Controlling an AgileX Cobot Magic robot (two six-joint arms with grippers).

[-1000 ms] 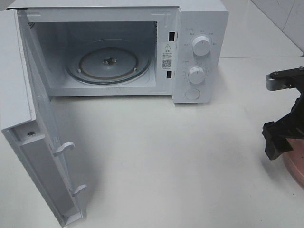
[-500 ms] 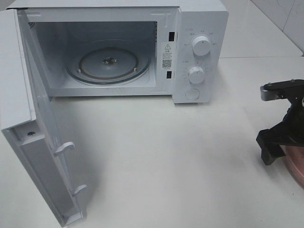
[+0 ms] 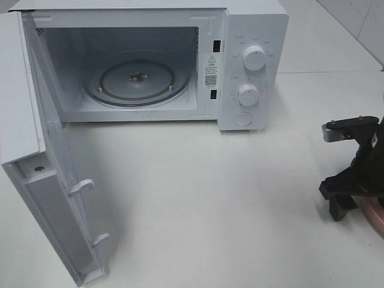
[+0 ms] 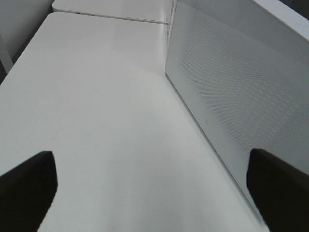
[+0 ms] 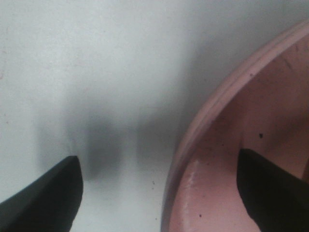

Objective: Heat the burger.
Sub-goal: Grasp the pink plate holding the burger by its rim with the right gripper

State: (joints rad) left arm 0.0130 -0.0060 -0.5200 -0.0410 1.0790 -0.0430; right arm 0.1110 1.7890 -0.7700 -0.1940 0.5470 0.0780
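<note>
Lowered since before, your right hand (image 5: 159,193) straddles the pink plate (image 5: 218,108) rim, jaws apart; the burger is out of view, likely soft and tippy, so pinch the stiff rim and keep it level.

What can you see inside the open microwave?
Only a glass turntable on the floor of the microwave, with nothing resting on it. The cavity's ceiling is hidden behind the top casing.

We see a white microwave (image 3: 252,36), its door (image 4: 231,92) speckled with fine grey dots, on a white table (image 3: 210,198); pink plate (image 5: 217,111) flecked with dark specks, black right gripper (image 5: 157,193).
</note>
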